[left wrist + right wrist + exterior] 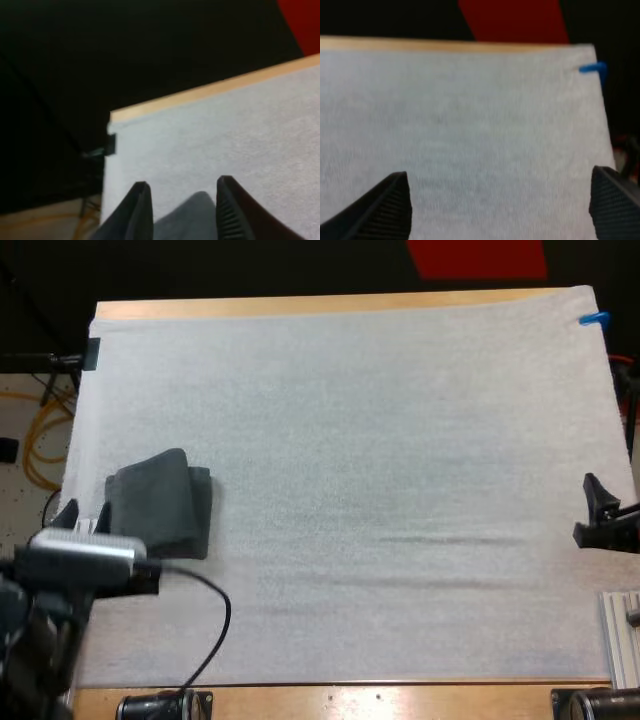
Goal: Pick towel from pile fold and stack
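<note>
Left gripper (183, 182) holds nothing: its two black fingers stand apart, with the far corner of the towel (195, 215) showing between and below them. The tips are wholly clear of the cloth, and they do not pinch it. Right gripper (498, 172) is spread wide over bare mat at the right edge, also holding nothing.

The wooden table (330, 305) carries the white mat (380, 490) across almost its whole top. On the mat's left side, just beside the left gripper, lies the dark grey-green towel, folded into a compact block with one layer overlapping another.

I judge the fold finished and the stacking step in hand. Next, the left arm already high above the towel, should draw back to the near left corner.
</note>
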